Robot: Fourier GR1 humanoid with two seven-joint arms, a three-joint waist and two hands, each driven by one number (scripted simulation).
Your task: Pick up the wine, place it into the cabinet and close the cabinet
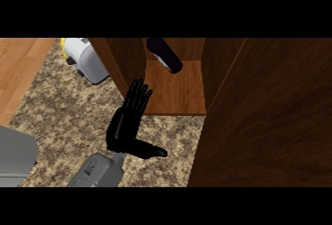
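While lying inside cabinet [175,94], wine [164,55].

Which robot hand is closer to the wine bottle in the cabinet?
Left. The left robot hand is open just below the wine bottle, outside the cabinet. The right robot hand isn't visible.

Dim even light, cabinet [175,90] interior shadowed, no glare, soft shadows

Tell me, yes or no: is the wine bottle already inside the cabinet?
Yes, the wine bottle lies on the shelf inside the open cabinet, apart from the left hand.
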